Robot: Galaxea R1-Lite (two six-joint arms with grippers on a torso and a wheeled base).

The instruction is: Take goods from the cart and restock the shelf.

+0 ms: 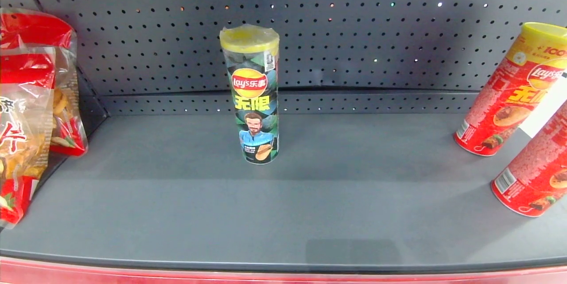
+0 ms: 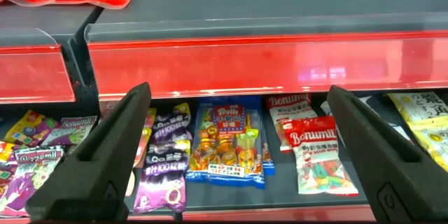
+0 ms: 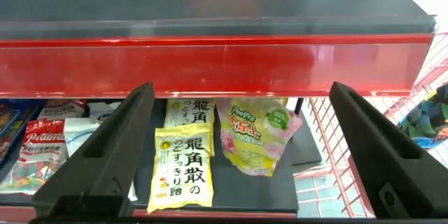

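Head view's got the green chips can [image 1: 250, 93] standing upright mid-shelf [image 1: 354, 177], with red cans [image 1: 509, 93] off to the right. Down low, the left claw [image 2: 238, 91] is spread wide and empty, facing candy bags [image 2: 227, 143]. The right claw [image 3: 241, 87] is spread too, near the cart [image 3: 325, 147].

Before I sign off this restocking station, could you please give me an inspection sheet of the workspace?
Surface: grey shelf board, mostly bare.
Job's things: dark chip can upright mid-shelf; red chip can and nearer red chip can standing at the right.
Clutter: snack bags at the left end; candy packs on the lower shelf.
Hands: left hand and right hand open, empty, facing the shelf front.
Cables: nothing seen.
Surroundings: pegboard back wall; red wire grid beside the shelf, possibly the cart.
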